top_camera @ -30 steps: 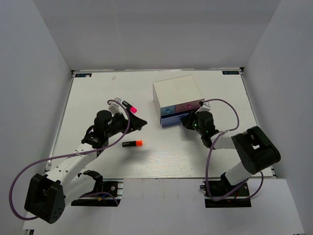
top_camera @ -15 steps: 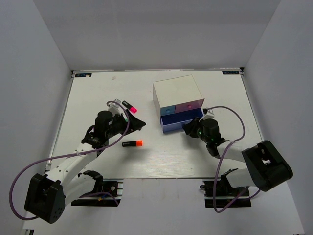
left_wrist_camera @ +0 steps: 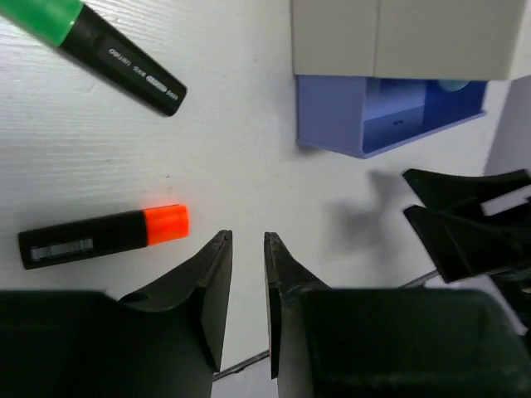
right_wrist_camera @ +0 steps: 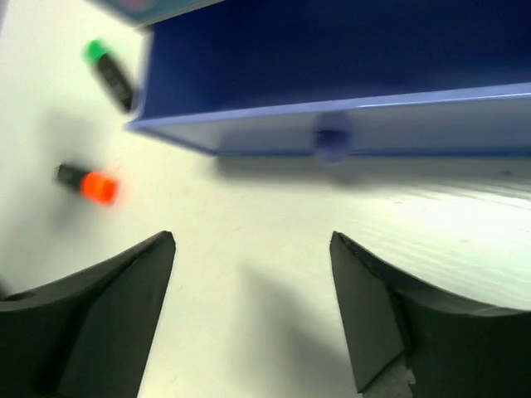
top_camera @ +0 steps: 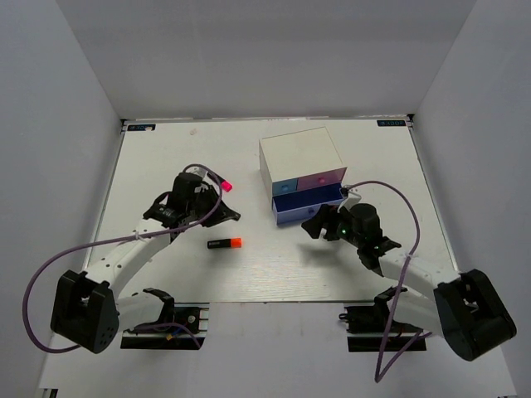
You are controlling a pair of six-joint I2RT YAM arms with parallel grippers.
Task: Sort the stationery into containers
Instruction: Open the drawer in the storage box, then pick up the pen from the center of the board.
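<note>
**Left tool** [left_wrist_camera: 247, 236]: clenched, only a thin slit between its fingers, nothing in it. It hangs over bare table [top_camera: 158, 157], touching no item.

**Right tool** [right_wrist_camera: 253, 240]: released, fingers spread wide, nothing between them. It faces the lower drawer's front, apart from the knob [right_wrist_camera: 332, 143].

**Box** [top_camera: 299, 153]: white top, right of table centre. Light-blue front [top_camera: 284, 186] and pink front [top_camera: 322, 179] are flush.

**Wide blue-purple drawer** [top_camera: 303, 207]: pulled out toward the right tool. Its inside is dark and blurred in the right wrist view, and partly cut off under the box in the left wrist view; contents cannot be told.

**Orange-capped highlighter** [top_camera: 225, 243]: flat on the table, just in front of the left tool, cap toward the box.

**Green-capped highlighter** [left_wrist_camera: 104, 46]: flat on the table, well apart from the orange one. Its cap is cut off by the left wrist frame edge, and it is hidden under the left arm in the top view.

**Pink-capped highlighter** [top_camera: 222, 184]: only the cap end shows beside the left wrist; the body is lost against the arm and cable.
</note>
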